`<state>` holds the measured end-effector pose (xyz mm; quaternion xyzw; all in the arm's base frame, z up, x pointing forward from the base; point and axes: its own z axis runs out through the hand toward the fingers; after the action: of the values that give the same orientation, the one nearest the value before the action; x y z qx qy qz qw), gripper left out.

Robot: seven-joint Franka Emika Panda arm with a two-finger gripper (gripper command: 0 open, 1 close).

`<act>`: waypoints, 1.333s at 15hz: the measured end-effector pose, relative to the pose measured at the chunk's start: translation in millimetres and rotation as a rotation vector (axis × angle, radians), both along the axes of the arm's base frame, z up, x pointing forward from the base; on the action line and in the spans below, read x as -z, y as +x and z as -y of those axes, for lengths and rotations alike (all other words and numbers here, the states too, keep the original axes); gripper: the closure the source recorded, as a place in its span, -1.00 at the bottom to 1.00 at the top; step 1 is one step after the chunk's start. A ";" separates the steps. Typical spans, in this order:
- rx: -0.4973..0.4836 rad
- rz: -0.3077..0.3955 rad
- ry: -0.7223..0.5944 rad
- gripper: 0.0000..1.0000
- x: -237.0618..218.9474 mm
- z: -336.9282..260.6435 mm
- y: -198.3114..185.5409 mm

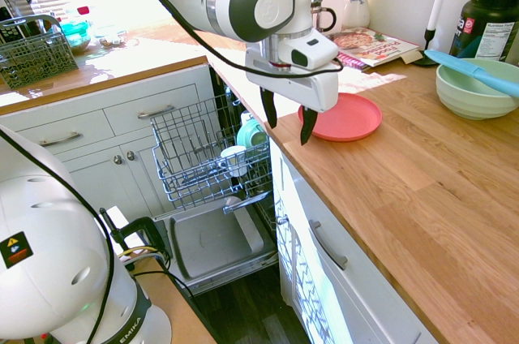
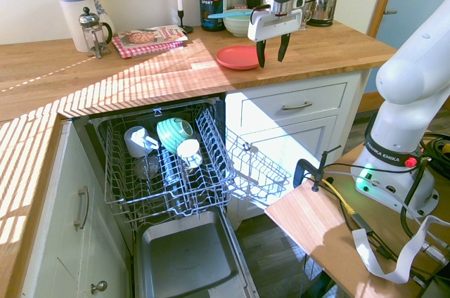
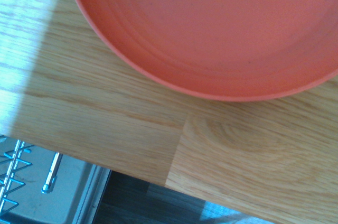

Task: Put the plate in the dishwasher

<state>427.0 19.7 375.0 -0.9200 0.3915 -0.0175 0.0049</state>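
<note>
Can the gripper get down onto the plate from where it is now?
Probably yes. The gripper hangs open, pointing down, at the near rim of the plate, which lies flat on the countertop with nothing on it. The green bowl stands well apart.

Just below the gripper [image 1: 288, 121], the plate [image 1: 347, 116] looks like smooth, matt coral plastic with faint concentric rings. It lies on a wooden worktop [image 1: 422, 198] of oiled, satin blocks. Lower down, beside the gripper, the dishwasher [image 2: 169, 178] shows a grey wire rack [image 2: 140, 185] and dull grey door panel [image 2: 186, 259].
</note>
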 end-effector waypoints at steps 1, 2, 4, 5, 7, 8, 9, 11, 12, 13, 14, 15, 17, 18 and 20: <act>0.002 0.000 0.002 -1.00 0.1 0.2 0.1; 0.011 0.002 0.011 -1.00 -0.6 1.4 0.2; 0.036 0.034 0.044 -1.00 -3.6 8.7 3.9; 0.048 0.053 0.064 -1.00 -5.1 14.8 6.7; 0.075 0.064 0.094 -1.00 -3.8 29.5 11.0; 0.100 0.057 0.107 -1.00 0.2 38.8 11.8; 0.135 0.061 0.131 -1.00 5.4 50.7 13.2; 0.209 0.107 0.189 -1.00 16.6 74.3 18.7; 0.240 0.136 0.214 -1.00 21.2 84.2 21.2; 0.267 0.161 0.236 -1.00 23.7 91.2 22.9; 0.290 0.185 0.258 -1.00 24.6 96.9 23.9; 0.312 0.212 0.286 -1.00 24.0 103.5 24.4; 0.339 0.257 0.355 -1.00 22.4 117.3 28.6; 0.342 0.268 0.378 -1.00 23.4 122.5 34.2; 0.328 0.261 0.407 1.00 32.2 124.6 50.7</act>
<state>477.7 -104.9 342.8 -0.8145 0.5267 -0.0572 0.2366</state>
